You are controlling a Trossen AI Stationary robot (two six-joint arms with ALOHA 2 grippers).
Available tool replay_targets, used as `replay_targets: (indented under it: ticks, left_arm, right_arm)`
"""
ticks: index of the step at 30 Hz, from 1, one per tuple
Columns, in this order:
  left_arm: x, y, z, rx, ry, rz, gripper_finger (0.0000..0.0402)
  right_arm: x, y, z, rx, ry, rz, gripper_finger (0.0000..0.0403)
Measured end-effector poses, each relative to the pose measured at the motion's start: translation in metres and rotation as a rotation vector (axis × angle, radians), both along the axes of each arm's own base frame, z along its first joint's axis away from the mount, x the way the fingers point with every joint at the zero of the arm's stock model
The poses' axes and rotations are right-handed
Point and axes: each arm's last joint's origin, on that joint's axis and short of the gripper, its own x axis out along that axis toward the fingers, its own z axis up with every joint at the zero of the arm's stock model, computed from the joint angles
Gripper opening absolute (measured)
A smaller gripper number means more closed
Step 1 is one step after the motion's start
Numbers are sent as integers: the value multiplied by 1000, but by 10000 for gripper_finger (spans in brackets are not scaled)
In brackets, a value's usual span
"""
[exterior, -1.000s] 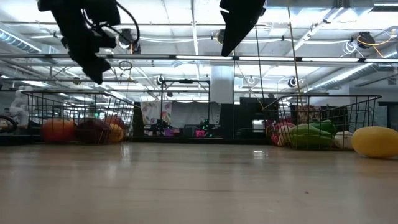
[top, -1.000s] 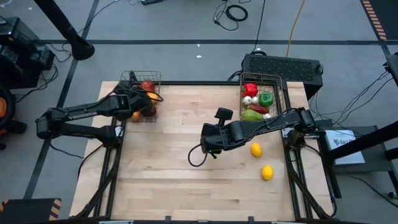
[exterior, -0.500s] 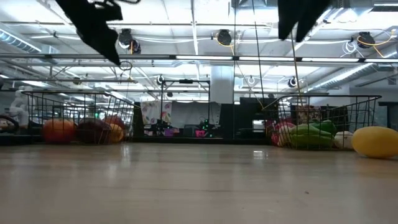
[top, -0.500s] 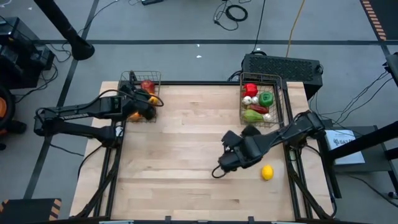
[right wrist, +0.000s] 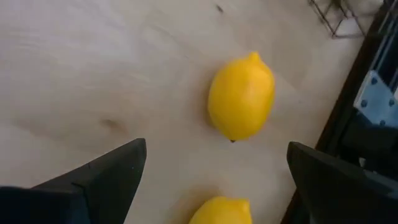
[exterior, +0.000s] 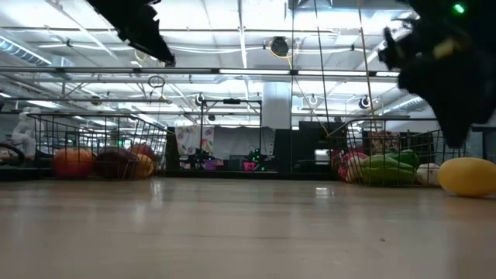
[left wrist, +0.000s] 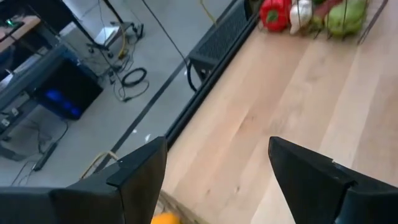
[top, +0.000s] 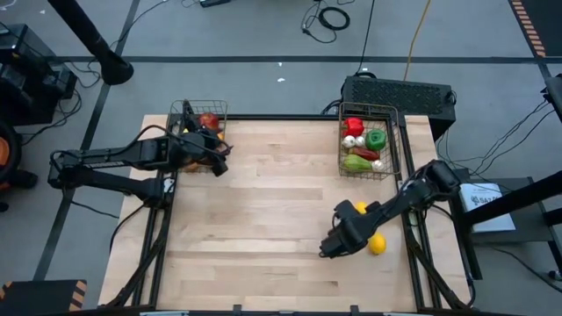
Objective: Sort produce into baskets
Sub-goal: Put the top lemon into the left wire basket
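Two dark wire baskets stand at the far edge of the table. The left basket (top: 200,136), at upper left of the high view, holds a red apple (top: 208,121) and orange pieces, partly hidden by an arm. The right basket (top: 371,140), at upper right, holds a red pepper (top: 354,126), white garlic (top: 349,140) and green peppers (top: 376,139). Two yellow lemons lie on the bare wood at lower right: one (top: 359,208) nearer the right basket, the other (top: 377,244) just below it.

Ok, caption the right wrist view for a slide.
Open right gripper above two yellow lemons lying on the wooden table.
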Motion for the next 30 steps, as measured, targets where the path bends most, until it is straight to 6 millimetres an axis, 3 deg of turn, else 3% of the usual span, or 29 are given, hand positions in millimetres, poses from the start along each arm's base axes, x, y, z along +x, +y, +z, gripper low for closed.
replay_targets:
  ticks: [6,15,30]
  left_arm:
    - [3,-1,3,-17,-42,-36,288]
    - [3,-1,2,-35,-47,-52,288]
    - [2,-5,-1,-93,-28,-93,288]
  right_arm:
    - [-21,-10,-35,-85,37,-50,380]
    - [-30,-23,-71,-77,-56,-3,379]
    - [-23,-22,-63,-85,-56,18,377]
